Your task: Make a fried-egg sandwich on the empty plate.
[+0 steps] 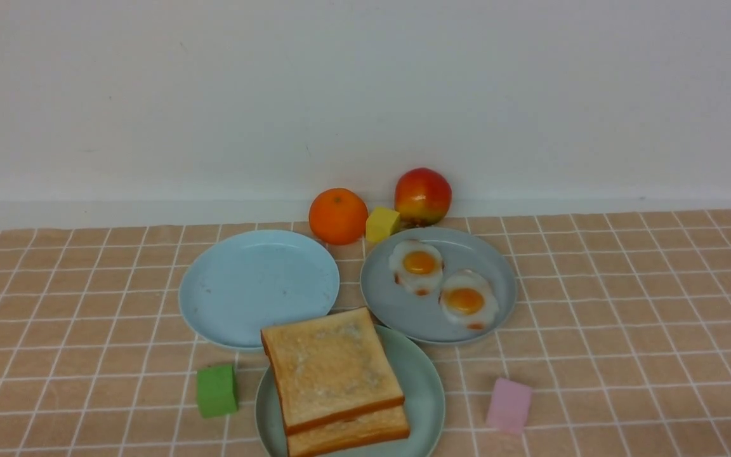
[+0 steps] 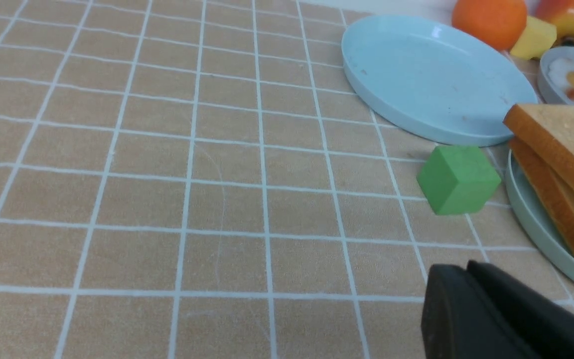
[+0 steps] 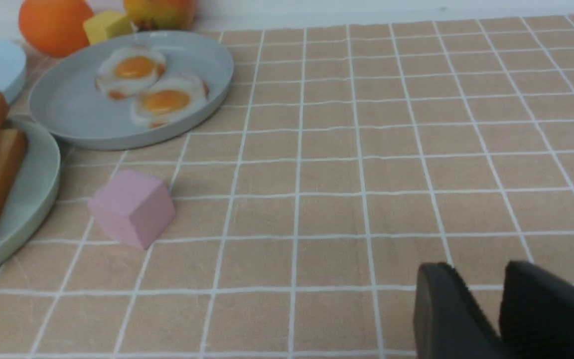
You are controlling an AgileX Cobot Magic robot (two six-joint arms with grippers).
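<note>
Sandwich (image 1: 335, 381) sits on mint plate (image 1: 426, 381), top toast skewed off bottom slice, overhanging rim toward blue plate (image 1: 257, 287). Egg inside not visible, can't confirm. Left hand (image 2: 471, 271) clenched, empty. Right hand (image 3: 474, 294) slightly parted, empty. Risk: any nudge slides top slice off onto tabletop (image 1: 625, 317).

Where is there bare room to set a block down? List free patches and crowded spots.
Free: beige checked tablecloth left of the round sky-blue plate and green cube, and right of the grey-blue plate and pink cube. Crowded: the middle, three plates close together, orange, yellow cube and apple behind.
</note>
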